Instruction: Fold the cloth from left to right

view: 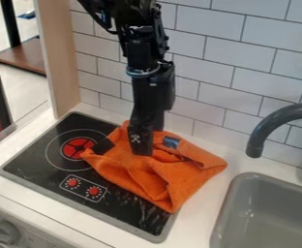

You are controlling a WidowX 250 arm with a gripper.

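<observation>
One orange cloth [170, 177] lay rumpled beneath and around the tip of my pincer [143, 151], partly on the black cooktop [34, 157]. Whether the pincer stood apart, together or clamped on fabric, I could not tell. Just right of it, the cloth bore a small blue label [171, 142], its print too small to read. White wall tiles [224, 51] rose behind my pincer; a grey sink [234, 193] lay well apart, to its right.

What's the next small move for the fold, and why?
Probably shift the pincer toward the left end of the cloth, by the burner: it sits at the cloth's rumpled middle, and a left-to-right fold should start from the left edge.
</observation>
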